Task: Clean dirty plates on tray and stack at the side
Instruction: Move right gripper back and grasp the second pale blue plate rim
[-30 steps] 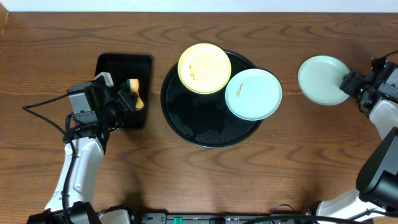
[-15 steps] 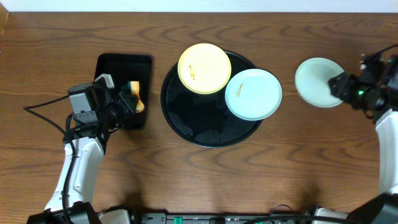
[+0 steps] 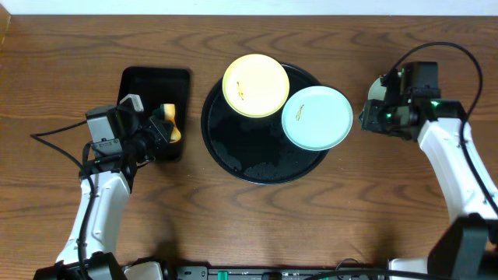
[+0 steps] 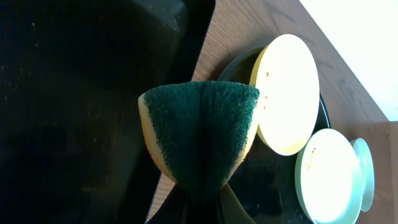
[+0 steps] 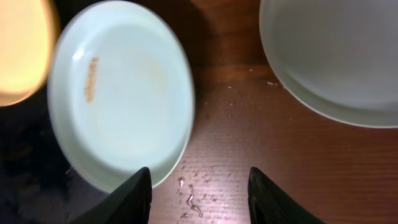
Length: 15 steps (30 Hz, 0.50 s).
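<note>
The pale yellow plate (image 3: 256, 85) sits on the upper left of the round black tray (image 3: 249, 148), hanging a little over the rim, with a small brown mark left of its centre. Next to it, a mint-blue plate (image 3: 317, 117) rests on the tray's right side and juts out over the wood. It has a brown streak on its left half. The two rims come so close that I cannot tell whether they touch. A third plate (image 5: 336, 56), pale and with no marks on the part that shows, lies off the tray on the table (image 3: 233, 225) to the right. From above it is mostly hidden under the right arm.

The right gripper (image 5: 199, 173) hangs over the bare wood between the two mint plates. Its fingers are spread and nothing is between them. Small droplets (image 5: 196, 180) glisten on the wood there.

Over on the left, the left gripper (image 3: 158, 129) is clamped on a sponge (image 4: 199, 137), yellow with a dark green scouring face. It is at the right edge of the rectangular black tray (image 3: 152, 82).
</note>
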{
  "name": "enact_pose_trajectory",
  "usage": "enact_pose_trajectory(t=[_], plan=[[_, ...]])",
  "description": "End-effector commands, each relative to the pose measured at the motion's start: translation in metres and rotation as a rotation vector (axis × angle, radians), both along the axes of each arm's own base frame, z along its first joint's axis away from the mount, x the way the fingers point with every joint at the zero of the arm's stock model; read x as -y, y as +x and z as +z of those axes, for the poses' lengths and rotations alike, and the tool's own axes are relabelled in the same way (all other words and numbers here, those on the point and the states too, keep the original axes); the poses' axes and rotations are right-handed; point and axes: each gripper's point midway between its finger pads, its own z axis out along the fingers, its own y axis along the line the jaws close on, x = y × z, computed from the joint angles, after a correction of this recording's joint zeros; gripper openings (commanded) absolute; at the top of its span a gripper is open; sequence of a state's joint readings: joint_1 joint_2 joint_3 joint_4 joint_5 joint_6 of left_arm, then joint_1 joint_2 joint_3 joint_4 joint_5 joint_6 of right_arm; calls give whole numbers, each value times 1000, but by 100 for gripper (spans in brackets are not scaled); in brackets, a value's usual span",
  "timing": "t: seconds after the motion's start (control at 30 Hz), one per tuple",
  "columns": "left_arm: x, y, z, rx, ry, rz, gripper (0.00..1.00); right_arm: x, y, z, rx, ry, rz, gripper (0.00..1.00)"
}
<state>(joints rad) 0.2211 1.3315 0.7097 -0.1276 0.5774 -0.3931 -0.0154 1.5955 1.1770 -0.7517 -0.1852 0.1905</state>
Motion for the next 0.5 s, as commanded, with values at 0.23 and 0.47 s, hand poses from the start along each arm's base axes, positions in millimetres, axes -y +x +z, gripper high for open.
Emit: enact_pose_trajectory(t=[0.23, 0.47], plan=[[-2, 7, 11, 35, 14, -16, 8, -25, 22, -55, -50, 109, 82, 42], [-2, 6, 11, 33, 16, -18, 8, -28, 23, -83, -98, 130, 89, 27]])
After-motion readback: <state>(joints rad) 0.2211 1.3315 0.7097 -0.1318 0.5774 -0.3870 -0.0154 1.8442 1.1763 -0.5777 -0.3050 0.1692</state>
